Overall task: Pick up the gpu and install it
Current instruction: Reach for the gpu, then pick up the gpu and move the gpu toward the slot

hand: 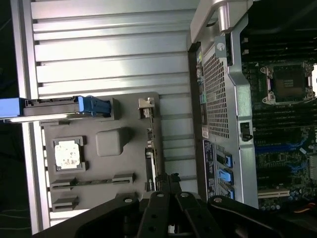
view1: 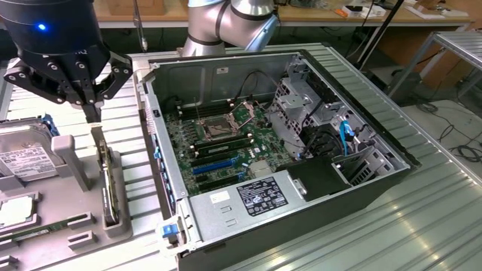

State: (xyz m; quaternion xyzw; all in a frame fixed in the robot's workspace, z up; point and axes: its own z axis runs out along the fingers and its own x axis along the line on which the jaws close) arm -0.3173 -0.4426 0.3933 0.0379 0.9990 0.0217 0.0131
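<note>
Ribbed metal bench [view1: 437, 226], grey tray [view1: 75, 197] — pincer [view1: 92, 116] apparently clenched empty, just above upright gpu [view1: 109, 186].

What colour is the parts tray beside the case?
The parts tray is grey; see the exterior view.

gripper [view1: 92, 116]: cropped by top edge, upper left
gpu [view1: 109, 186]: lower part buried in gray tray [view1: 90, 200] slot, lower left
hard drive [view1: 26, 155]: cropped by left edge
arm [view1: 226, 22]: cropped by top edge
case label [view1: 260, 196]: print too small to read
</note>
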